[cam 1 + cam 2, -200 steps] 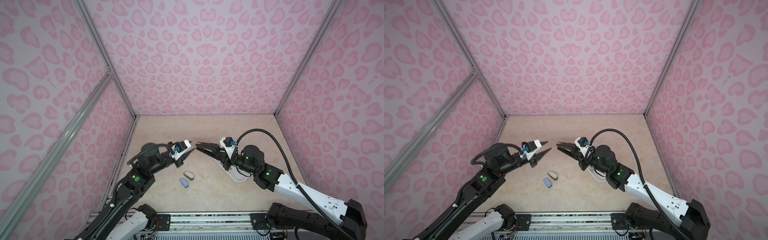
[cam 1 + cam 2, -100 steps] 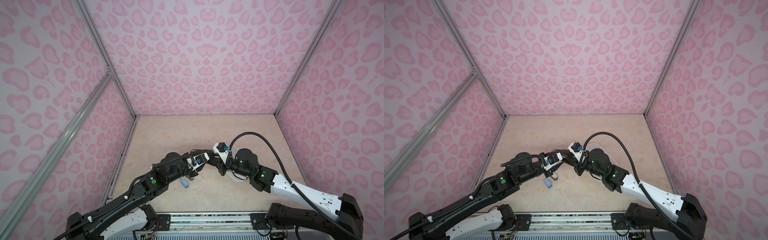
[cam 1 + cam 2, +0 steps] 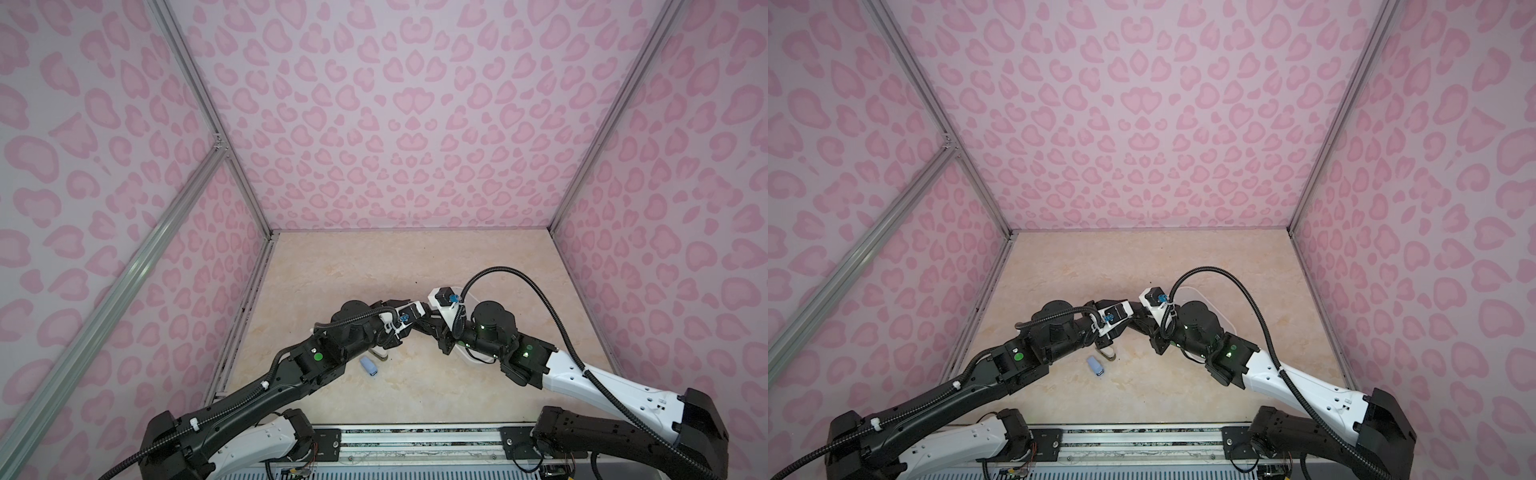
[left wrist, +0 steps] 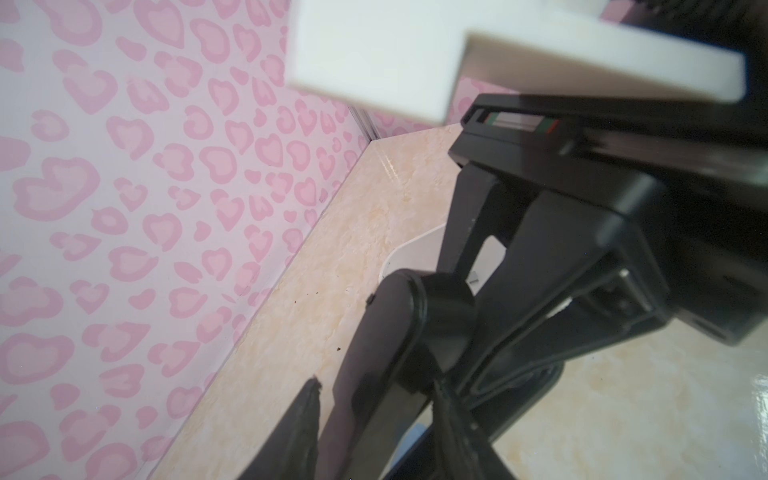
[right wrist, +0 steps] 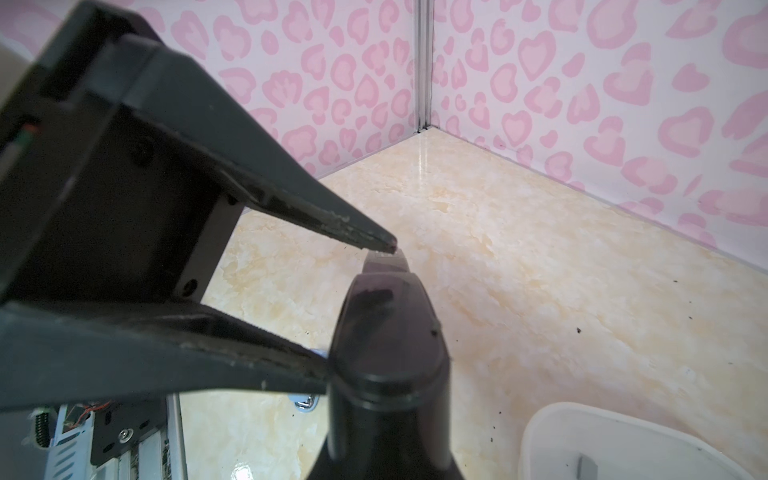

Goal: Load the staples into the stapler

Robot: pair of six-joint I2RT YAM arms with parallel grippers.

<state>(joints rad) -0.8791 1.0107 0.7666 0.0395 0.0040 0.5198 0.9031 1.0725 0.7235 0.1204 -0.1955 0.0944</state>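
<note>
1. Stapler (image 5: 388,332): dark, rounded, held up in the air between both grippers. R gripper (image 5: 365,307) is closed on its end, one finger each side, narrowly apart.
2. L gripper (image 4: 374,382): fingers apart w/ stapler body between them; can't tell if they press on it.
3. Staples (image 5: 586,467): grey block in white tray (image 5: 534,432), under R arm (image 3: 602,374).
4. In the way: blue item (image 3: 369,368) & beige item (image 3: 380,354) on floor (image 3: 374,270) just beside L arm (image 3: 291,374), beige partly hidden by it. Cable (image 3: 503,269) loops over R arm.
5. Room: walls (image 3: 395,124) on 3 sides, well apart from grippers; rail (image 3: 415,436) at front edge.
</note>
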